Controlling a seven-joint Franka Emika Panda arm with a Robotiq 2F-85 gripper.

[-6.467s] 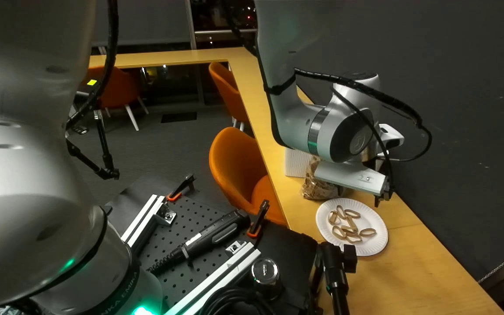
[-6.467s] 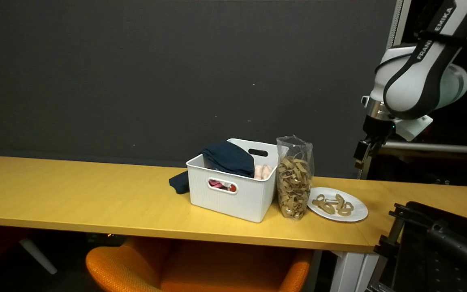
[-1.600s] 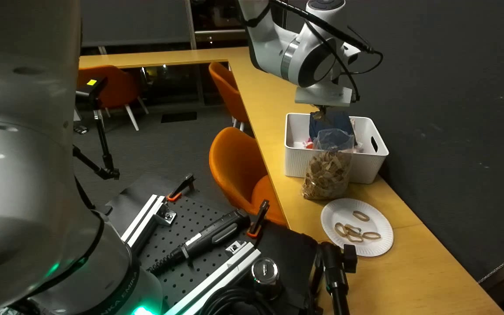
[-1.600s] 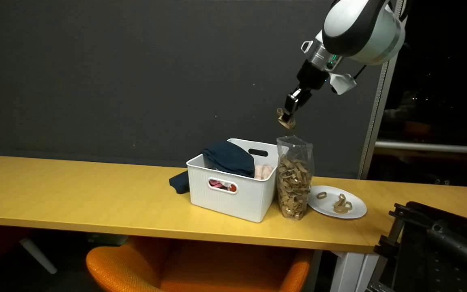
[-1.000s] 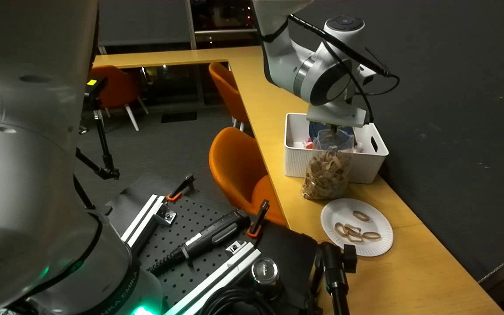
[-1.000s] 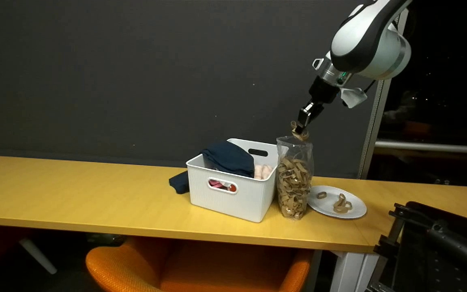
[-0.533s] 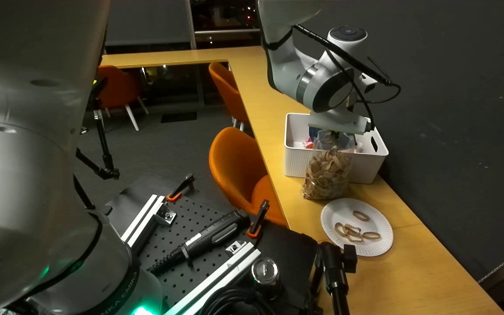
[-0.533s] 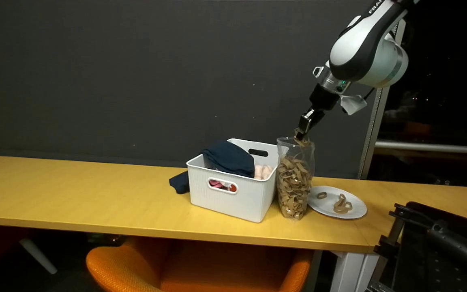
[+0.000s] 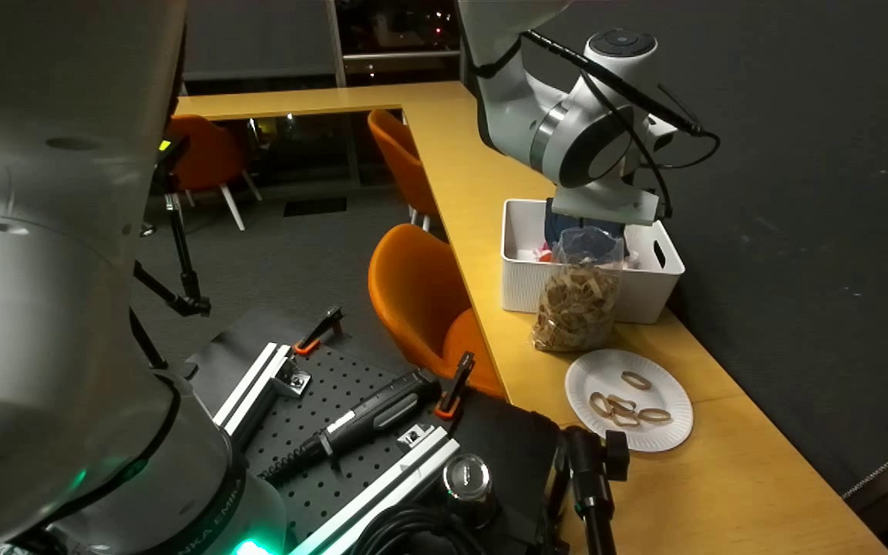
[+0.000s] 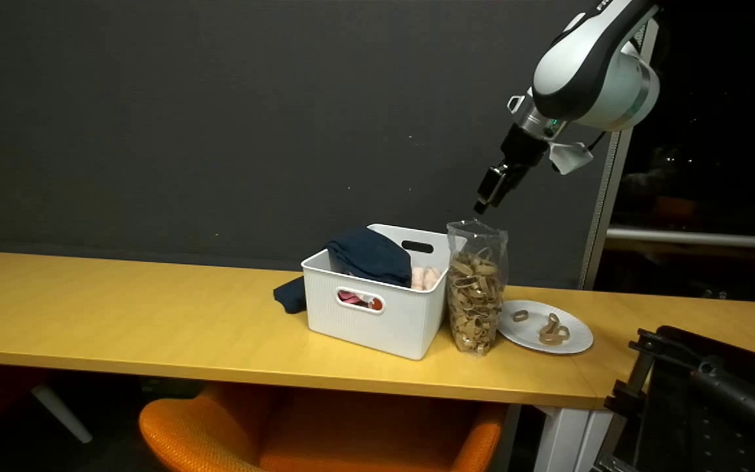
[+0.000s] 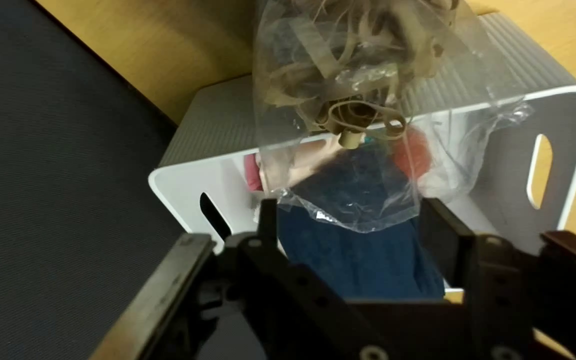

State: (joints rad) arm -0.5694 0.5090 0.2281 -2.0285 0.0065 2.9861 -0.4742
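My gripper (image 11: 348, 215) stands open in the wrist view, with nothing between its fingers. In an exterior view the gripper (image 10: 481, 206) hangs tilted just above the mouth of a clear plastic bag (image 10: 476, 301). The bag stands upright, well filled with tan rubber bands; its open top reaches toward the fingertips in the wrist view. Several loose bands (image 11: 350, 140) lie uppermost inside the bag. Beside the bag, a white paper plate (image 9: 594, 370) carries several more bands (image 9: 635, 380). The fingertips are hidden behind the wrist parts in an exterior view.
A white basket (image 10: 364, 328) stands against the bag, holding a dark blue cloth (image 10: 371, 255) and other items. A dark wall (image 9: 798, 231) runs along the table's (image 10: 154, 314) back edge. An orange chair (image 9: 421, 293) and a black clamp stand (image 9: 594, 478) are near the table.
The gripper dipped to the bag's mouth holding several bands, then opened and rose slightly; those bands are now in the bag. Earlier, it was over the plate, which held more bands.
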